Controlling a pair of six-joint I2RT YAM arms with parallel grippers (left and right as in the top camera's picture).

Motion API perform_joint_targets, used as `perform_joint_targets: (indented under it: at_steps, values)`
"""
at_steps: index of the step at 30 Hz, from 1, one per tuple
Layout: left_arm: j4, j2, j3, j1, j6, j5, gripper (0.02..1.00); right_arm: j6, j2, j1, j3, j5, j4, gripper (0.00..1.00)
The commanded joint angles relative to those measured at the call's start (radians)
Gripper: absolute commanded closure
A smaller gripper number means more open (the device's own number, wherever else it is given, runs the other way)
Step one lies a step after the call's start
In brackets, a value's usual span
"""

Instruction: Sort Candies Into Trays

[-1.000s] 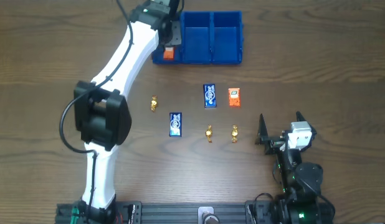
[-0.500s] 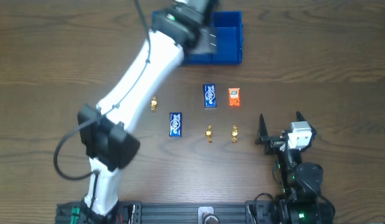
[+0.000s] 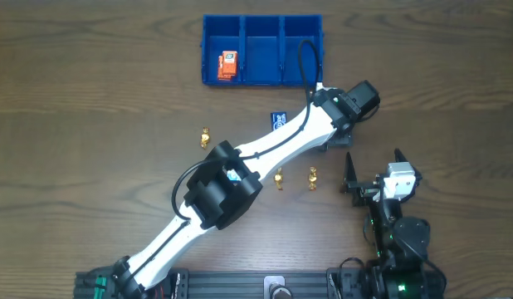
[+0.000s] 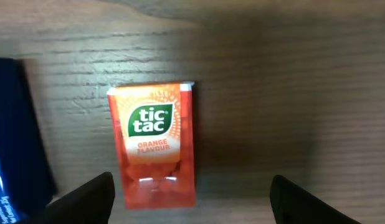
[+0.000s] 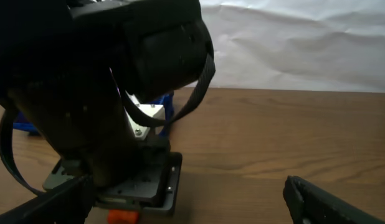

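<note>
An orange candy box (image 4: 155,143) lies flat on the wood table. My left gripper (image 4: 191,190) hangs open right over it, one finger on each side and clear of it. From above, the left arm stretches across the table and its wrist (image 3: 339,116) hides that box. A blue candy bar (image 3: 278,120) lies just beside the box (image 4: 15,143). Three gold-wrapped candies (image 3: 205,136) (image 3: 278,178) (image 3: 312,177) sit mid-table. The blue three-compartment tray (image 3: 262,25) holds two more orange boxes (image 3: 228,65) in its left compartment. My right gripper (image 3: 373,170) rests open at the front right, holding nothing.
The left arm's white link (image 3: 281,145) lies diagonally over the table's middle, and its elbow (image 3: 219,187) covers a second blue bar. The right wrist view looks at the left gripper's dark body (image 5: 111,93) close by. Bare wood lies at the far left and far right.
The left arm has swung from the tray's left compartment to the right and nearer, down over the orange box on the table. Two orange boxes stay in the tray. The right arm kept still.
</note>
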Motion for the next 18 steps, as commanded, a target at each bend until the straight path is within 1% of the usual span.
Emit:
perform_joint_targets:
  at_steps: [1,6,7,13,15,17,18]
  values:
    - [0.0,-0.004,0.003,0.015,-0.021,0.014,0.215,-0.014,-0.005,-0.005,-0.003,-0.005,-0.005,0.003]
    - [-0.001,-0.004,-0.003,0.045,-0.026,0.019,0.22,-0.014,-0.005,-0.005,-0.002,-0.005,-0.005,0.003]
    - [-0.003,-0.004,-0.003,0.054,-0.026,0.033,0.229,-0.014,-0.005,-0.005,-0.002,-0.005,-0.005,0.003]
    - [-0.002,0.03,-0.013,0.066,-0.022,0.049,0.272,-0.014,-0.005,-0.005,-0.002,-0.005,-0.005,0.003]
    - [-0.002,0.04,-0.013,0.066,-0.023,0.059,0.345,-0.014,-0.005,-0.005,-0.003,-0.005,-0.005,0.003]
    - [0.002,0.043,-0.013,0.066,-0.026,0.063,0.496,-0.014,-0.005,-0.005,-0.002,-0.005,-0.005,0.003]
    - [0.006,0.043,-0.013,0.066,-0.026,0.063,0.511,-0.014,-0.005,-0.005,-0.003,-0.005,-0.005,0.003]
